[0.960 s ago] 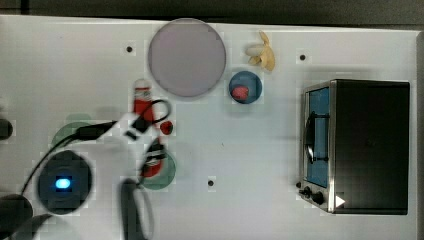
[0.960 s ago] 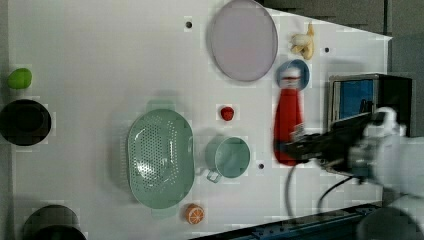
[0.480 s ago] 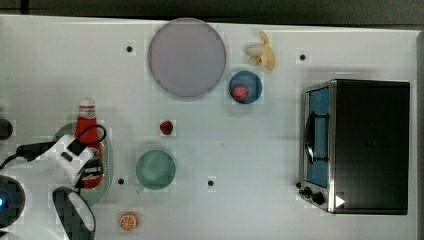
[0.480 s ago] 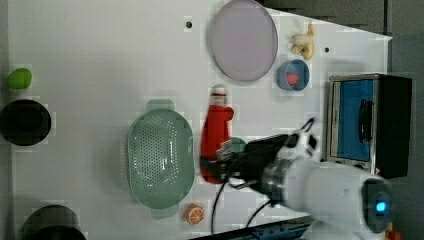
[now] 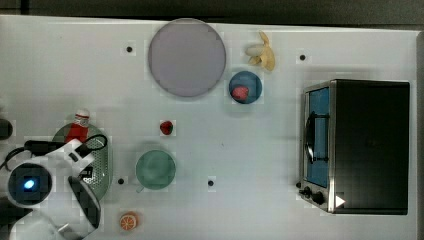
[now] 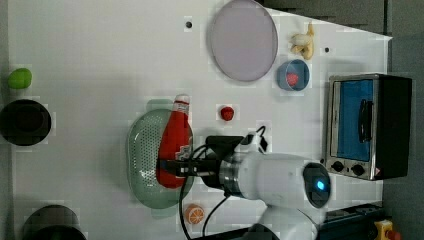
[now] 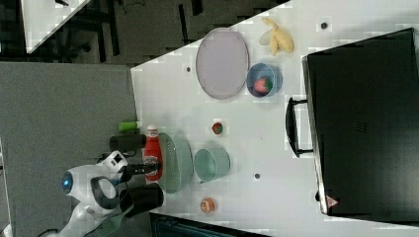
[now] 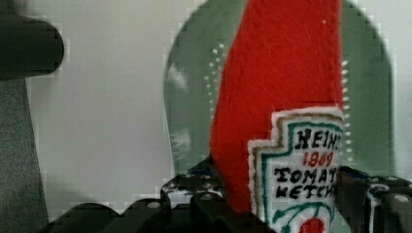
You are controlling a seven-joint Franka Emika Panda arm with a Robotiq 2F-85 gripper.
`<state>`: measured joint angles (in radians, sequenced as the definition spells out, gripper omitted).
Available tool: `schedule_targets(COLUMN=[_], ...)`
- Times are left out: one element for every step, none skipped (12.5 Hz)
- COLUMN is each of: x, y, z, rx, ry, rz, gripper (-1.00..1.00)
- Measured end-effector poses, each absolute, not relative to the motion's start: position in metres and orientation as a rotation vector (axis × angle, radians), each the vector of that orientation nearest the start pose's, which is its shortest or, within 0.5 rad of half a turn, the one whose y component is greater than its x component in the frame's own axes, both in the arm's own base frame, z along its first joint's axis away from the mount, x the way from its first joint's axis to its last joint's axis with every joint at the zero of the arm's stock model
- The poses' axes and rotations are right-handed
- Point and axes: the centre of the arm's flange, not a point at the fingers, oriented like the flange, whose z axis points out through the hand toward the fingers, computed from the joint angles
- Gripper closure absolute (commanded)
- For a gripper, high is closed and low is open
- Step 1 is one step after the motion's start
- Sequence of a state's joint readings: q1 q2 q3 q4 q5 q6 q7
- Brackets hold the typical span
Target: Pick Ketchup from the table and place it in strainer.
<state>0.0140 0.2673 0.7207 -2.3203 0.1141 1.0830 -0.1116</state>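
The Ketchup point(image 6: 175, 142), a red bottle with a white cap and a white label, is held lengthwise over the strainer point(image 6: 142, 167). Its cap reaches past the strainer's rim. My gripper point(image 6: 172, 167) is shut on the bottle's lower body at the label. The top view has the Ketchup point(image 5: 76, 131) sticking out from under my wrist, with the pale green strainer point(image 5: 103, 162) beneath. In the right view the Ketchup point(image 7: 152, 148) hangs over the strainer's edge. The wrist view shows the Ketchup point(image 8: 282, 73) between dark fingers point(image 8: 194, 196), with the perforated strainer point(image 8: 194, 97) behind it.
A light-green cup point(image 5: 155, 170) stands right of the strainer in the top view, with a small red fruit point(image 5: 167, 127) above and an orange point(image 5: 128, 221) below. Further off are a grey-lilac plate point(image 5: 186, 57), a blue bowl point(image 5: 245, 87), a banana point(image 5: 262, 52) and a toaster oven point(image 5: 360, 145).
My arm has carried the Ketchup from near the cup toward the top view's left, and it now hangs over the strainer. The grip on the bottle has stayed shut.
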Motion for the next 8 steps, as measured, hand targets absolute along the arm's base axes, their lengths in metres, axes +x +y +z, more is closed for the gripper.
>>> schedule_targets(x=[0.397,0.394,0.390,0.387,0.387,0.388,0.393,0.400], y=[0.356,0.354,0.353,0.351,0.352,0.353,0.354,0.354], z=[0.250,0.235,0.224,0.218,0.218,0.221,0.227,0.238], rx=[-2.877,-2.876,-2.877,-2.880,-2.880,-2.879,-2.871,-2.861], ry=[0.122,0.150,0.167,0.170,0.168,0.171,0.181,0.193], rz=[0.128,0.177,0.214,0.234,0.236,0.229,0.202,0.159], gripper=[-0.49,-0.71,-0.93,-1.00,-1.00,-1.00,-1.00,-1.00])
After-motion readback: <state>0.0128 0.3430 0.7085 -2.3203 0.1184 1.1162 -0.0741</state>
